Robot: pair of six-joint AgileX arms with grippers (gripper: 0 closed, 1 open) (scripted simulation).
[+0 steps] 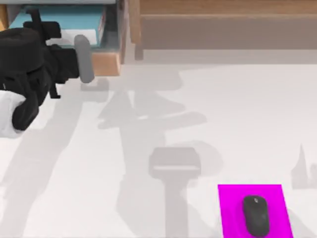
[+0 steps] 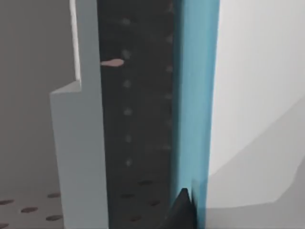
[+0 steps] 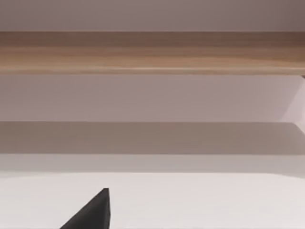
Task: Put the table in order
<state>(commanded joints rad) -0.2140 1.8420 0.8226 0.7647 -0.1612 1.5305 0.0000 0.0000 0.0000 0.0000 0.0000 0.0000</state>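
A: Which step is going on?

B: I'm judging it as the drawer step. The left gripper (image 1: 85, 58) is sitting at the grey handle (image 1: 84, 58) of the wooden drawer (image 1: 106, 62), which is standing pulled out at the top left of the table (image 1: 148, 148). Whether it's clenched on the handle, I cannot tell.

A: And what's the drawer holding?

B: A blue book (image 1: 62, 22) is lying inside, with a white label showing. The left wrist view is showing its blue edge (image 2: 195, 95) close up.

A: Next move?

B: Probably a straight push to shut the drawer, keeping square to the front.

A: The right arm?

B: Parked; one fingertip (image 3: 93, 212) is showing, facing the shelf (image 3: 152, 52). A mouse (image 1: 256, 214) is resting on the magenta mat (image 1: 233, 198), bottom right.
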